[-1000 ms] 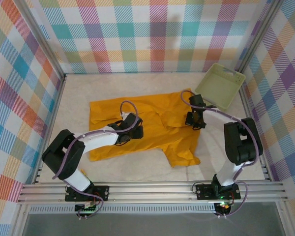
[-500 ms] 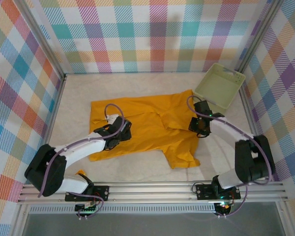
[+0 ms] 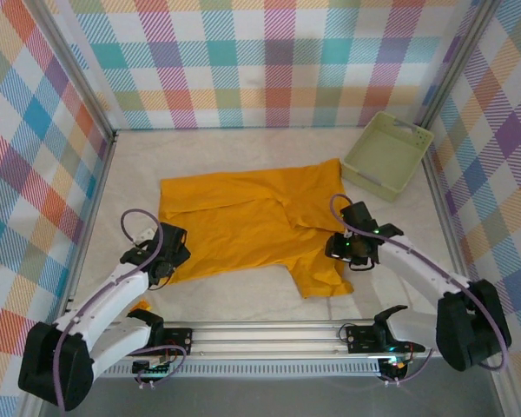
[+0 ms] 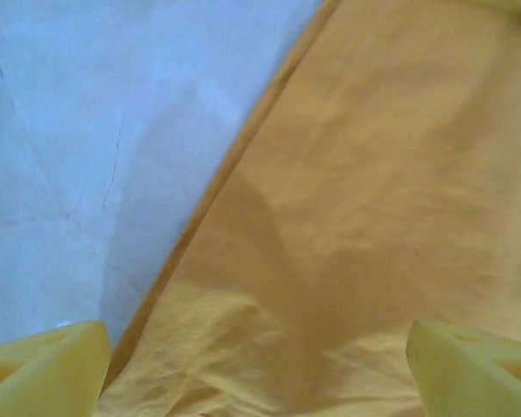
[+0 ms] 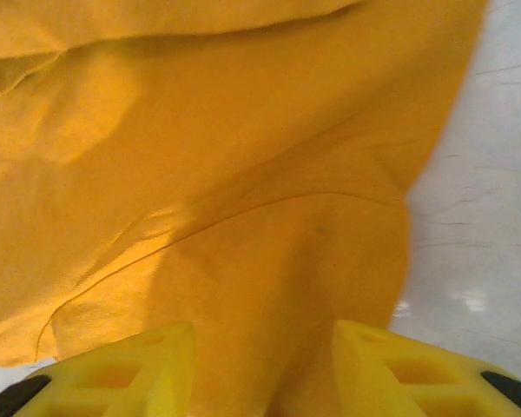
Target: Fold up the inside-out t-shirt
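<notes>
Cloth lay flat: the inside-out t-shirt [image 3: 243, 217] sprawled across the desk [image 3: 243, 148], near the basket [image 3: 387, 152]. The left gripper [image 3: 168, 250] hung wide open over its left edge, and the right gripper [image 3: 346, 248], fingers parted, hovered over its right edge, grasping nothing.

T-shirt [image 3: 243, 221] lies spread flat on the table [image 3: 243, 143], about mid-table. Basket [image 3: 388, 153] sits on the table behind and right of the t-shirt, just beside its far-right corner; contact unclear. Left gripper [image 3: 162, 257] is over the t-shirt's near-left edge. Right gripper [image 3: 344, 250] is over the t-shirt's right side, with bare table to the right of it.
</notes>
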`<state>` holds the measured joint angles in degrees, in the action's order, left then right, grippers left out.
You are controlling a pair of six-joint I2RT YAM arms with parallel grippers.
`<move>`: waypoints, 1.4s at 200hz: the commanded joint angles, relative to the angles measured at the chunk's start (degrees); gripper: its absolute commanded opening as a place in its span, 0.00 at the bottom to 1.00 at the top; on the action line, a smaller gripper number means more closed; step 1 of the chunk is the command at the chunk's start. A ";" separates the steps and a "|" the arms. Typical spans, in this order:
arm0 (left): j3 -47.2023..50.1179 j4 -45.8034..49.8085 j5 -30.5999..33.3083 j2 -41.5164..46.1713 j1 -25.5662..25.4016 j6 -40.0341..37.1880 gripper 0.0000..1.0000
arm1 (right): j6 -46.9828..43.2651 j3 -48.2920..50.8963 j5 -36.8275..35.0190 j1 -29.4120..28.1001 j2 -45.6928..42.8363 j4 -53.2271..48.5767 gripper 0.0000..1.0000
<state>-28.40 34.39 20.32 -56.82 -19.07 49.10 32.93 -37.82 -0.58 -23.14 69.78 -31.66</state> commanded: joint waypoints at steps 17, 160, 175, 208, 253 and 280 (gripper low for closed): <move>0.27 -8.52 -9.81 -10.53 2.22 0.81 0.87 | 2.91 -2.08 0.95 -0.30 10.84 7.03 0.39; -9.09 -12.12 -13.87 -20.75 15.77 -5.47 0.95 | -0.90 -9.96 -11.74 4.38 10.00 0.94 0.45; -6.66 -10.77 -13.63 -16.06 15.75 -4.65 0.95 | 0.28 -5.93 -10.41 5.28 5.96 -0.58 0.44; -2.47 -8.56 -11.22 -9.41 15.77 -2.42 0.95 | 2.74 0.32 -5.95 8.80 0.93 -1.34 0.42; -1.30 -7.34 -8.94 -5.55 16.00 -0.46 0.94 | 3.68 1.08 -0.84 10.50 4.40 1.74 0.40; -0.98 -6.48 -7.91 -4.21 16.00 0.21 0.94 | 3.90 0.08 0.20 10.48 8.70 3.74 0.39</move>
<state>-30.15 25.61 10.13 -62.76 -3.60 47.62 35.68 -36.12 -3.07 -12.75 75.29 -29.58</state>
